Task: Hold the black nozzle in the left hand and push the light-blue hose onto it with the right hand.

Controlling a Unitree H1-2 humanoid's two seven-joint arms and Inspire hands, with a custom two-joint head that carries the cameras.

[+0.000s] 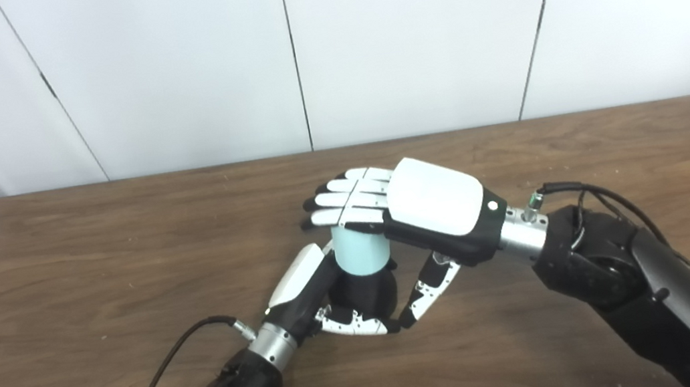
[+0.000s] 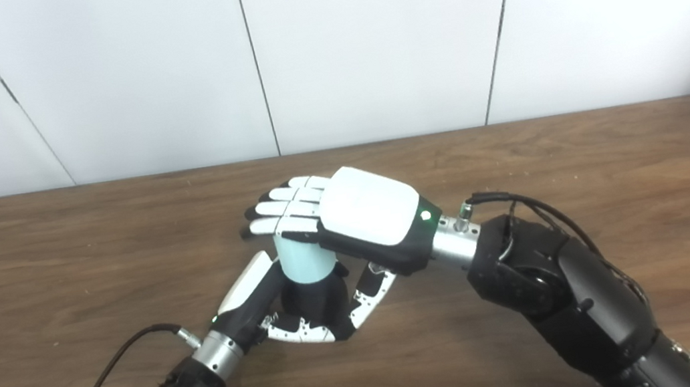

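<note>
Left eye view showed the left robot hand [image 1: 326, 297] wrapped around the black nozzle [image 1: 366, 295] near the middle of the counter [image 1: 59, 274]. Upright on it stood the light-blue hose [image 1: 361, 252], its top covered by the right robot hand [image 1: 415, 210], palm down with fingers nearly straight, gripping nothing.

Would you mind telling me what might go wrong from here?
1. The right hand lies flat on the light-blue hose, not wrapped around it, so it may slip sideways.
2. The left hand grips the black nozzle low; an off-centre push might tilt it.
</note>
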